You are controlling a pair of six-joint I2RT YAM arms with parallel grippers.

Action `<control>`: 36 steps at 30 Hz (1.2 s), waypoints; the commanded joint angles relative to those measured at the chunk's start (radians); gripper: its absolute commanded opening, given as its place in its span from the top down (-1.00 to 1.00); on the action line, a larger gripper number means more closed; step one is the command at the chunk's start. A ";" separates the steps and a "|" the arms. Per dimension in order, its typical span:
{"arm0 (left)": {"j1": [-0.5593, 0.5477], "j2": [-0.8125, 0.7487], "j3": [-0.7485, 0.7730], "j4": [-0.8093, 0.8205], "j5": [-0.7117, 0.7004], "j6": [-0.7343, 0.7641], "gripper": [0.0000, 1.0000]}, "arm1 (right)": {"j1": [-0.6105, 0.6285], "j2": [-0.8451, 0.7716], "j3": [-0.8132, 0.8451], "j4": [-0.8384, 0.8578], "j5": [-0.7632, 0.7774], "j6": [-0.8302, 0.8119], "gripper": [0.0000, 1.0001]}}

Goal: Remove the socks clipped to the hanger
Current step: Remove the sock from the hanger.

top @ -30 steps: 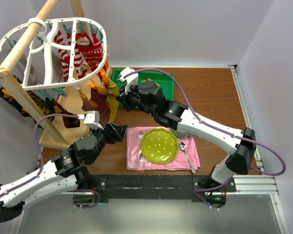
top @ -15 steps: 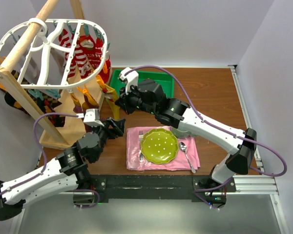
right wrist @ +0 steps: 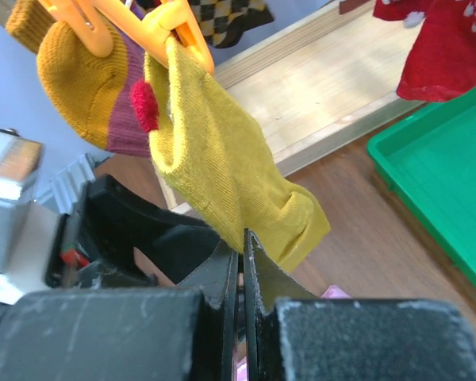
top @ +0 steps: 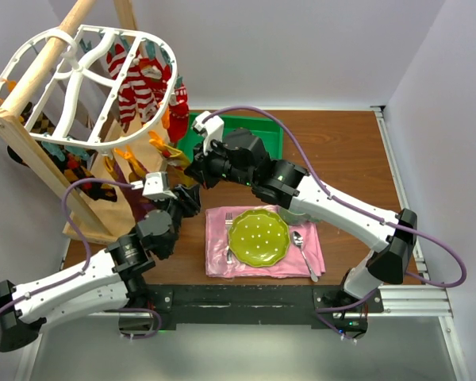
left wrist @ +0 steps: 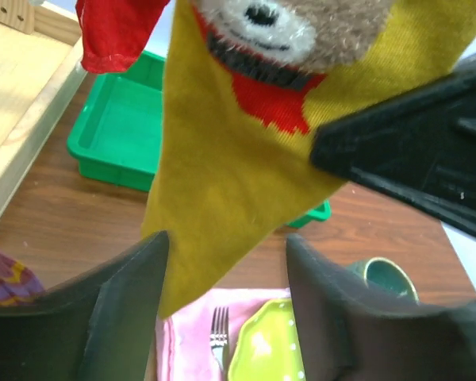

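Note:
The white oval hanger (top: pixel 119 32) hangs tilted from a wooden pole at the upper left. Red-and-white striped socks (top: pixel 135 83) and mustard yellow socks (top: pixel 165 147) are clipped to it. My right gripper (top: pixel 197 171) (right wrist: pixel 242 236) is shut, pinching the lower edge of a yellow sock (right wrist: pixel 222 167) that still hangs from an orange clip (right wrist: pixel 182 32). My left gripper (top: pixel 186 198) (left wrist: pixel 226 242) is open just below it. The tip of the yellow sock (left wrist: pixel 222 175) hangs between its fingers, nearer the left one.
A wooden rack (top: pixel 32 135) carries the hanger. Behind the grippers sits a green tray (top: pixel 254 127). A pink napkin (top: pixel 222 254) holds a green plate (top: pixel 259 236), fork (top: pixel 228 230) and spoon (top: pixel 301 250). A red sock (left wrist: pixel 115 32) hangs nearby, and a teal cup (left wrist: pixel 389 278) is on the table.
The hanger has swung and tilted to the right, toward my right gripper. My left gripper has moved up under the yellow sock and its jaws have narrowed.

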State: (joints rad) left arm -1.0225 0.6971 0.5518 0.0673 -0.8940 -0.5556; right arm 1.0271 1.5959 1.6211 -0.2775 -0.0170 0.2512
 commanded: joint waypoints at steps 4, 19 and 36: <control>-0.004 0.056 -0.023 0.144 -0.068 0.056 1.00 | 0.004 -0.007 0.042 -0.006 -0.037 0.022 1.00; -0.004 0.067 -0.078 0.158 0.003 0.022 1.00 | 0.004 -0.093 -0.027 0.119 0.009 -0.046 0.18; -0.004 0.091 -0.070 0.167 0.041 0.020 1.00 | -0.074 0.019 0.124 0.241 -0.257 -0.207 -0.25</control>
State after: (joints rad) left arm -1.0225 0.7849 0.4789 0.1802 -0.8524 -0.5125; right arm 1.0069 1.5726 1.6661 -0.0635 -0.0868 0.0666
